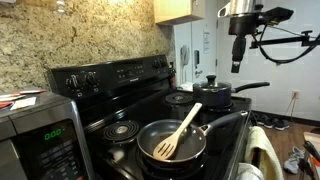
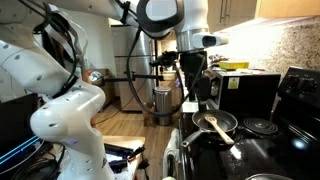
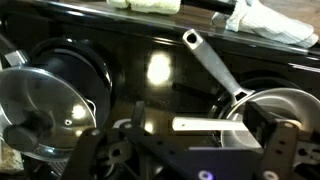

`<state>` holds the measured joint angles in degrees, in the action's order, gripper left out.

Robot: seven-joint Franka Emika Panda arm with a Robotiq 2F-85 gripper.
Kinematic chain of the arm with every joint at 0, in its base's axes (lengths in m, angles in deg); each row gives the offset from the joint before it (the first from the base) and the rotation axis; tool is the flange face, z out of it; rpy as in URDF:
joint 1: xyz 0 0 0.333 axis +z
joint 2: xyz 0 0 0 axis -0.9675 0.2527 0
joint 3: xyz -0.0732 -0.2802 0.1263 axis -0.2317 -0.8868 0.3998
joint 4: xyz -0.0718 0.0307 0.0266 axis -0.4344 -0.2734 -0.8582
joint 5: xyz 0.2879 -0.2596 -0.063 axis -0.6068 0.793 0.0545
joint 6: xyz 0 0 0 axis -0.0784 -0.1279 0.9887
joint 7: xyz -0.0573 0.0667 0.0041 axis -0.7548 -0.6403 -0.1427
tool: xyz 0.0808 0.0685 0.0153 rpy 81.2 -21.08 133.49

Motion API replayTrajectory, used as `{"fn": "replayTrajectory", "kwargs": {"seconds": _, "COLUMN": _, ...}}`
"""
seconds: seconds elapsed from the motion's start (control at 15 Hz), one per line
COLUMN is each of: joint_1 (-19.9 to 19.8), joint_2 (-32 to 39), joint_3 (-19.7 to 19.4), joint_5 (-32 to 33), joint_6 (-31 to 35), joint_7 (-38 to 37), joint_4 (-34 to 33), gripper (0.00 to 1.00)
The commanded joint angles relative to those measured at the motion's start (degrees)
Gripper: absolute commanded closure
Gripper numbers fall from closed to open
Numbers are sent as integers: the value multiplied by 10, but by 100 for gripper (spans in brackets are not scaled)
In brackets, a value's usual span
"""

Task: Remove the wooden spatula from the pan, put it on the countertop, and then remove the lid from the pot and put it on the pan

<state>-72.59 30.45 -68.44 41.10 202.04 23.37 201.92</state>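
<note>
The black stove fills much of the first exterior view and the lower right of the second. On its front burner, at bottom centre of the frame, sits the pan, its long black handle running towards the right. The pot stands behind it, right of centre, handle also pointing right, with the lid closed on top.

The wooden spatula lies in the pan. Its long axis slants from the blade at lower left to the handle tip at upper right, over the rim. In the wrist view only a pale stretch of its handle shows, lying level.

The gripper hangs at the upper right, well above the pot, holding nothing. In the wrist view its fingers are spread wide and hide part of the pan, and the lid is cut off at the left edge.
</note>
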Motion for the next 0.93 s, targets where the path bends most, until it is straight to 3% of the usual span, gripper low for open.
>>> {"fn": "replayTrajectory", "kwargs": {"seconds": 0.0, "joint_1": 35, "joint_2": 91, "joint_3": -41, "joint_5": -25, "joint_6": 21, "joint_7": 113, "joint_4": -70, "gripper": 0}}
{"fn": "replayTrajectory", "kwargs": {"seconds": 0.47, "joint_1": 92, "joint_2": 208, "joint_3": -44, "joint_5": -104, "joint_6": 17, "joint_7": 292, "joint_4": -138, "gripper": 0}}
{"fn": "replayTrajectory", "kwargs": {"seconds": 0.8, "joint_1": 94, "joint_2": 269, "joint_3": -35, "joint_5": -131, "joint_6": 8, "joint_7": 442, "joint_4": -149, "gripper": 0}}
{"fn": "replayTrajectory", "kwargs": {"seconds": 0.87, "joint_1": 82, "joint_2": 244, "joint_3": -21, "joint_5": -116, "joint_6": 17, "joint_7": 385, "joint_4": -133, "gripper": 0}}
